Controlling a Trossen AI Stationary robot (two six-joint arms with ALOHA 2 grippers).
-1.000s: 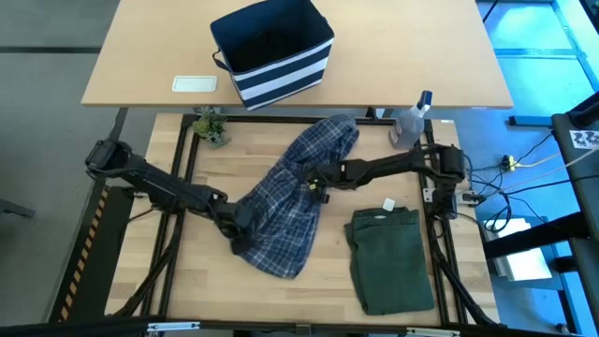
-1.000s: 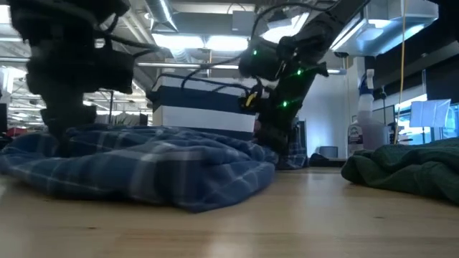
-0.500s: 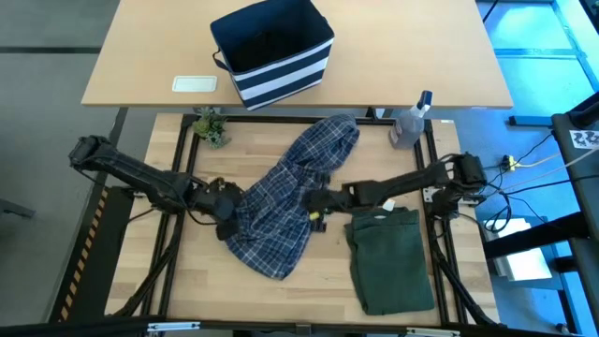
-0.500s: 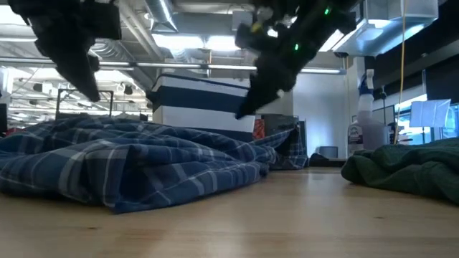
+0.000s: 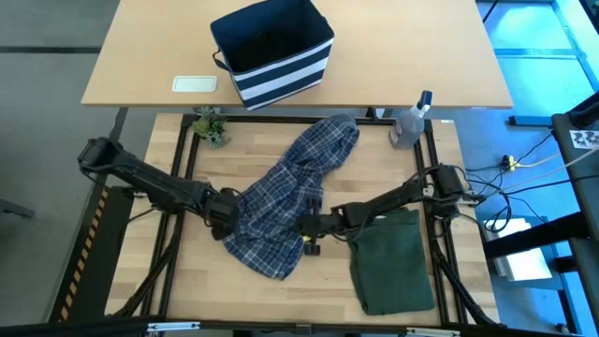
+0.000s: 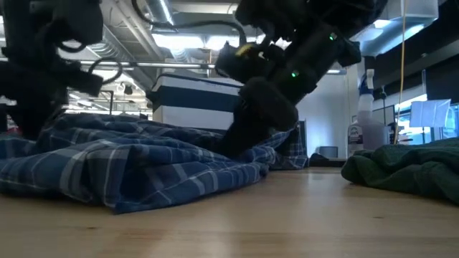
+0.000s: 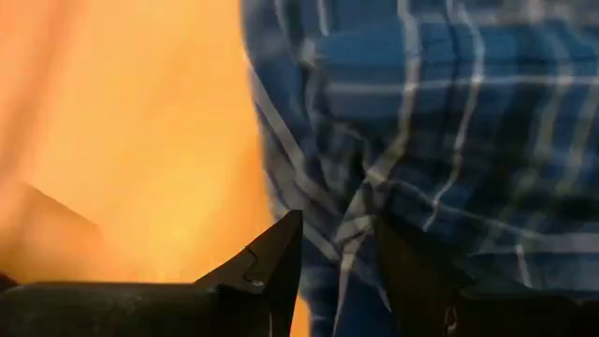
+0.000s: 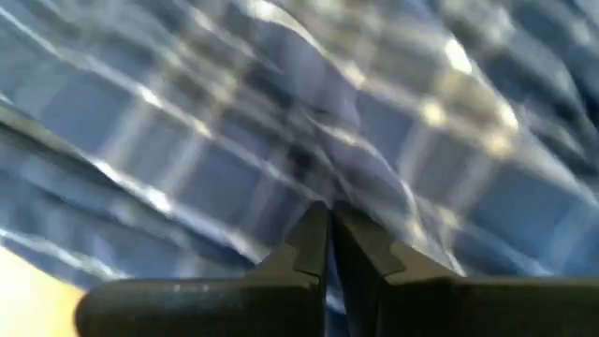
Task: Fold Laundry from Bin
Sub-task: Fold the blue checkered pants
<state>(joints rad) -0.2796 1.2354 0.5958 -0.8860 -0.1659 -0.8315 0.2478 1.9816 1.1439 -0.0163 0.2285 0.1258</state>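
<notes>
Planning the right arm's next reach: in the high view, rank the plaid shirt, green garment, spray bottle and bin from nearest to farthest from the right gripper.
1. Plaid shirt: right gripper at its edge.
2. Green garment: just beside, table's right.
3. Spray bottle: far right corner.
4. Bin: on the back table.

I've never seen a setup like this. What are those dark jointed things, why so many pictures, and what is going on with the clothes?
They are two robot arms, each ending in a two-finger gripper. One camera looks down from above, one sits at table height, and one rides on each wrist. On the wooden table lies a crumpled blue-and-white plaid shirt and a folded dark olive-green garment. The striped navy fabric bin stands behind. The left gripper straddles the shirt's edge; the right gripper, shut, pinches its cloth.
</notes>
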